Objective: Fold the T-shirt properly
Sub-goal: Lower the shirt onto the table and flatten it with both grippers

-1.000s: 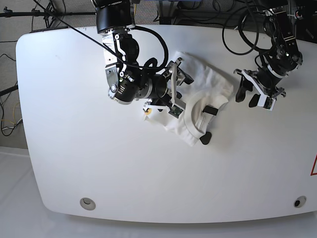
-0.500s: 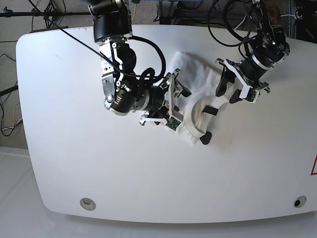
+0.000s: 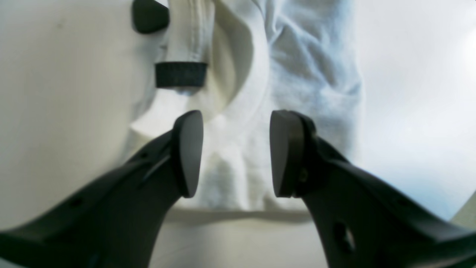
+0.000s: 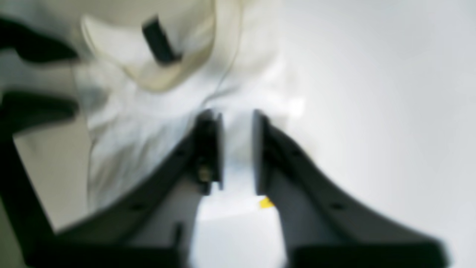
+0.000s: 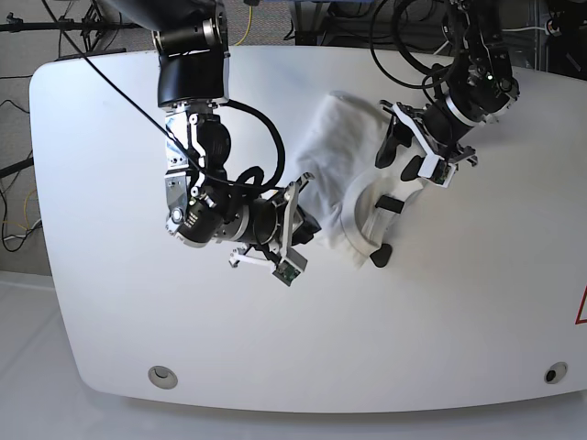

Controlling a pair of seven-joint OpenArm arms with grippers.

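The white T-shirt (image 5: 341, 137) lies bunched on the white table (image 5: 119, 275), its collar facing up and a black neck label (image 5: 390, 203) showing inside it. In the right wrist view my right gripper (image 4: 238, 149) is closing above the T-shirt (image 4: 148, 123), at the cloth's left edge in the base view (image 5: 309, 215). My left gripper (image 3: 236, 152) hovers part open well above the T-shirt (image 3: 308, 74) beside the collar, with the label (image 3: 181, 74) ahead of its fingers. In the base view the left gripper (image 5: 401, 158) is at the cloth's right side.
A small black piece (image 5: 381, 258) sits at the shirt's front edge. Cables hang behind the table's far edge (image 5: 321, 48). Two round holes (image 5: 162, 374) (image 5: 551, 373) are set near the front edge. A red mark (image 5: 581, 307) is at the right edge.
My right gripper has started closing above the shirt's left edge and moved to the front left. My left gripper has moved left, from beside the shirt to over its collar side.
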